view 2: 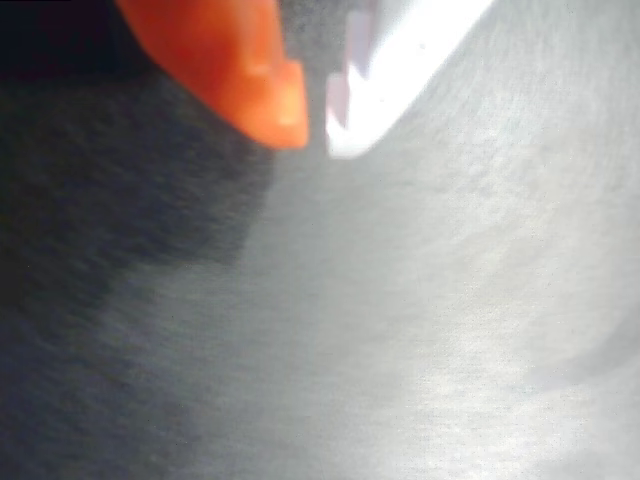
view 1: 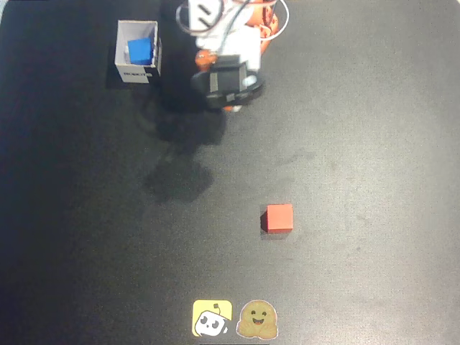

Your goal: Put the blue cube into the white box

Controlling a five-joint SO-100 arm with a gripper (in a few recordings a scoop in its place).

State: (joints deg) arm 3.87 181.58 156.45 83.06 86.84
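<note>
Orange arm folded near its base, jaws seemingly almost closed, empty; blue cube inside white box.

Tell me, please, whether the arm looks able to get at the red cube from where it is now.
Probably yes. The red cube sits alone on the dark table, with nothing between it and the arm, and the gripper looks nearly shut and empty. Whether it lies within reach cannot be judged for certain.

The box walls hide the blue cube's lower part overhead, while the wrist view's blurred gripper fingers are cropped at the top edge.
</note>
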